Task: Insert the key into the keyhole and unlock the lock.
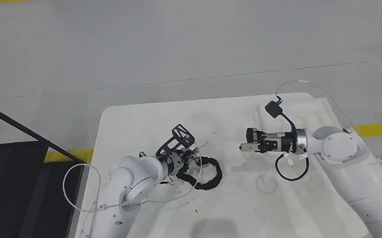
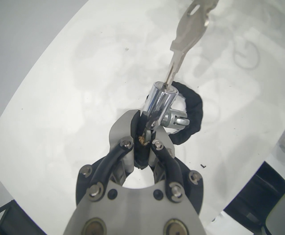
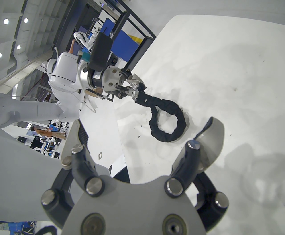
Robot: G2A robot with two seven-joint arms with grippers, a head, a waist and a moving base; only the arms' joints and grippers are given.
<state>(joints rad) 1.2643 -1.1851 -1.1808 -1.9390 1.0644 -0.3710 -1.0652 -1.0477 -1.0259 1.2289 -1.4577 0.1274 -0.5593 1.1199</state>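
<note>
My left gripper [image 2: 143, 131] is shut on the black-sleeved neck of a cable lock. The lock's chrome cylinder [image 2: 160, 101] points away from the fingers. A silver key [image 2: 188, 40] stands with its blade in the keyhole on the cylinder's end face, and nothing holds the key. A chrome pin end [image 2: 176, 120] sticks out sideways at the cylinder's base. The black cable loop [image 2: 193, 111] rests on the table. In the top view the left gripper [image 1: 180, 162] and the loop [image 1: 207, 174] sit left of centre. My right gripper [image 1: 247, 146] [image 3: 144, 133] hovers open and empty to their right, facing the lock [image 3: 135, 89].
The white table [image 1: 145, 122] has bare room behind and between the arms. A dark rack [image 1: 10, 176] stands off its left edge. Small black specks [image 2: 203, 165] lie near the loop.
</note>
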